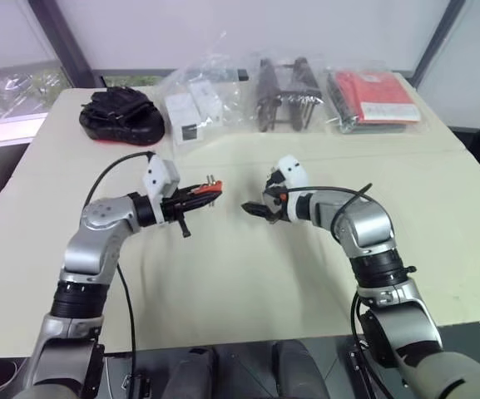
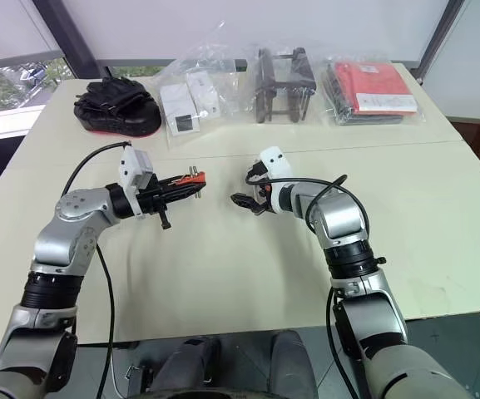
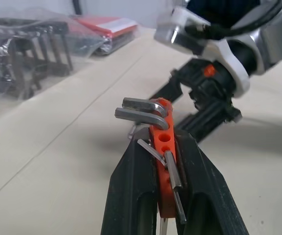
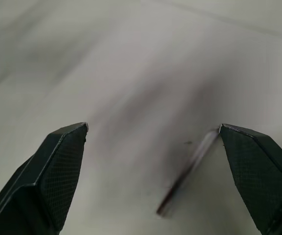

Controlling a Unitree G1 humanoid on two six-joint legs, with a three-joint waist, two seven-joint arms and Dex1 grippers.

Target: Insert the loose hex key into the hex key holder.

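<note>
**Key loose between open fingers, holder clamped opposite**

Right gripper spread wide, nothing held; the loose hex key lies blurred on the table, just inside one fingertip. Close off-centre and that thin rod could skid or flick away. Left gripper is clamped tight on the hex key holder, raised above the table, keys facing across.

A cream table stands before a pale wall, with windows and dark frame posts behind.
</note>
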